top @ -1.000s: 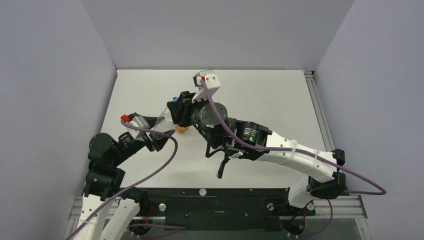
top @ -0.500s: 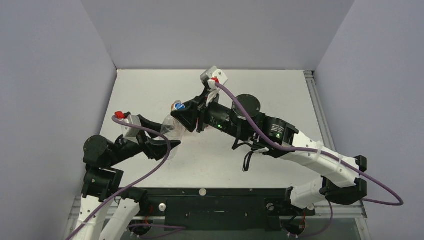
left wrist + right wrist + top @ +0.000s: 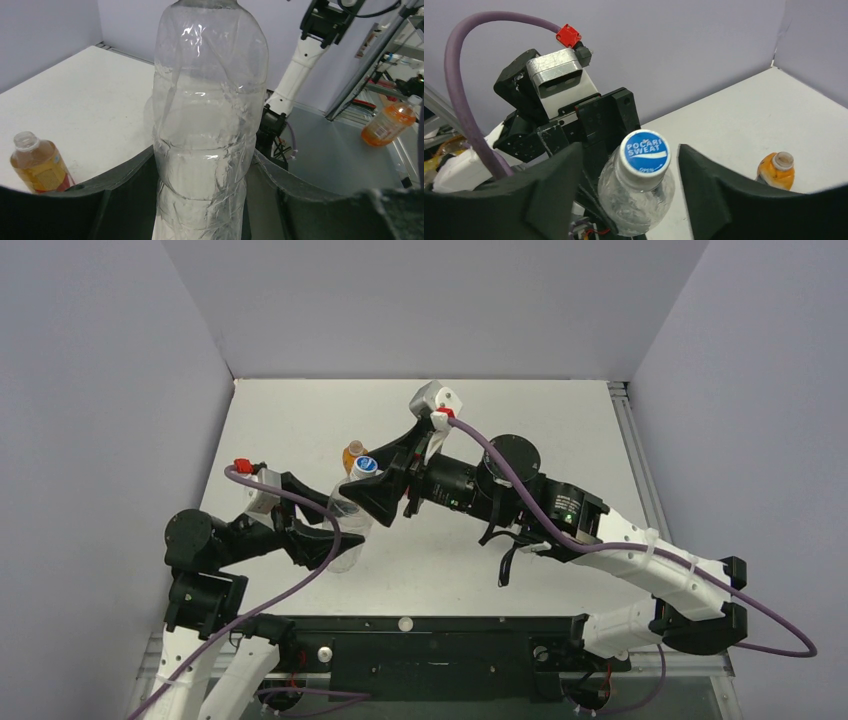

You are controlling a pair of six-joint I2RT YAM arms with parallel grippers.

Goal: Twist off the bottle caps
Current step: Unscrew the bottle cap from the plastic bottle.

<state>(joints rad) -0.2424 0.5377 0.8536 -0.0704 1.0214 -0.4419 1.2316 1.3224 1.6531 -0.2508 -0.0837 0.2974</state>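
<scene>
**Clear bottle** (image 3: 207,125): colourless thin plastic, creased and dented. It is held close to upright and clamped around its lower body by the left gripper (image 3: 202,160).

**Blue cap** (image 3: 644,152): small and round, with "POCARI SWEAT" printed in white on top. It is seated on the neck of the clear bottle and flanked by the parted fingers of the right gripper (image 3: 630,150), with a gap left on each side.

**Orange bottle** (image 3: 39,167): small, filled with orange liquid and wrapped in a label. It is stood upright on the table (image 3: 550,420), near the clear bottle and just beyond it in the top view. Its clear threaded neck is left open.
</scene>
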